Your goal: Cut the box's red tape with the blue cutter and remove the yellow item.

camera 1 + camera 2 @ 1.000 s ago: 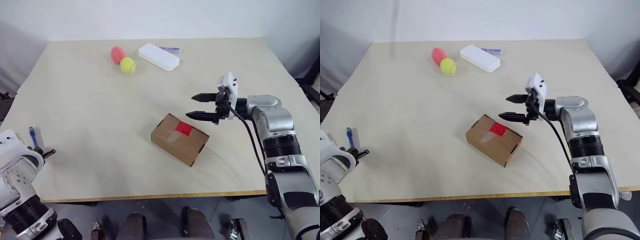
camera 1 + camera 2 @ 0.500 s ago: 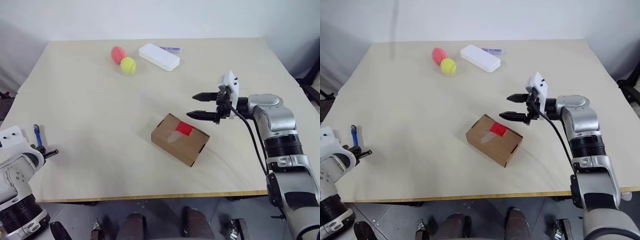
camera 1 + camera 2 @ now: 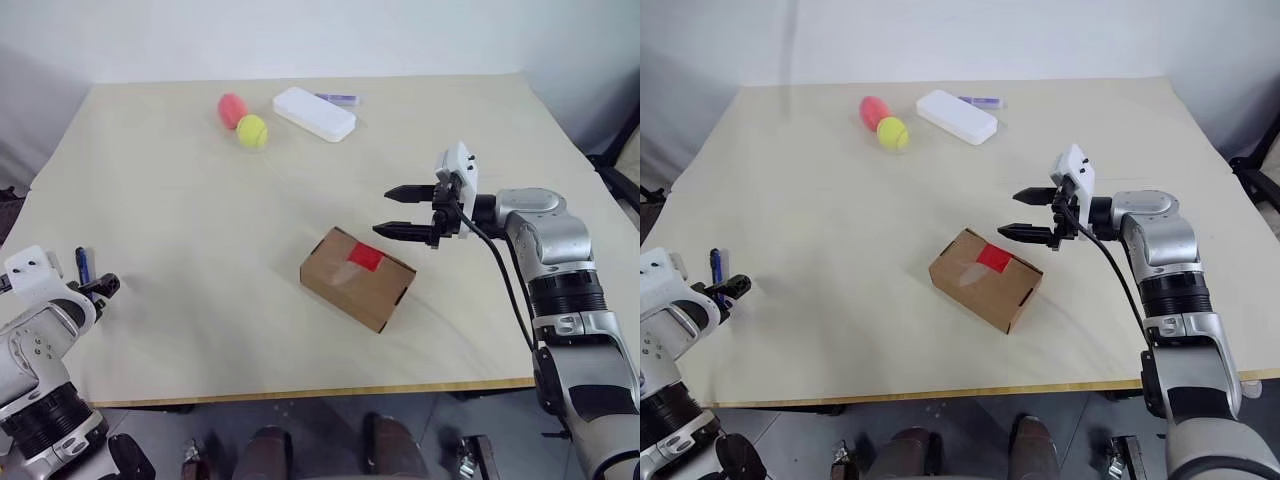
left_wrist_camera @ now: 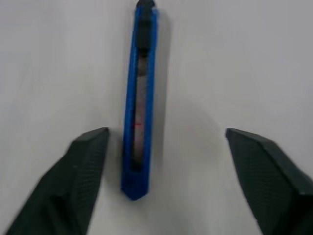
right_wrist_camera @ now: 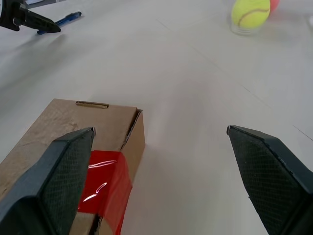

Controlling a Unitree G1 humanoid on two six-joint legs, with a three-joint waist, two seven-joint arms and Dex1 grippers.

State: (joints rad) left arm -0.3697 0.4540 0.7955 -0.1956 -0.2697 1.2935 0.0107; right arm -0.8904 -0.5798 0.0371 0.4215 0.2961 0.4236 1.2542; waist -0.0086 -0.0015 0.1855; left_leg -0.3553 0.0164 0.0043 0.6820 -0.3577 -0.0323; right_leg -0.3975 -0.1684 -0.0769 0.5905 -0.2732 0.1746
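Left claw [image 4: 161, 181] gaped around blue cutter [image 4: 139, 98] on table [image 3: 200, 200], not grasping; box [image 3: 357, 278] still taped. Next: clench it.

text: none legible | labels: none | brands: none | numbers: none

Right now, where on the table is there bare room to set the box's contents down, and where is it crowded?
The widest bare stretch lies between the blue cutter at the left edge and the box. The table is also bare at its far right. It is crowded at the far middle, around the pink-red ball, yellow-green ball and white case.
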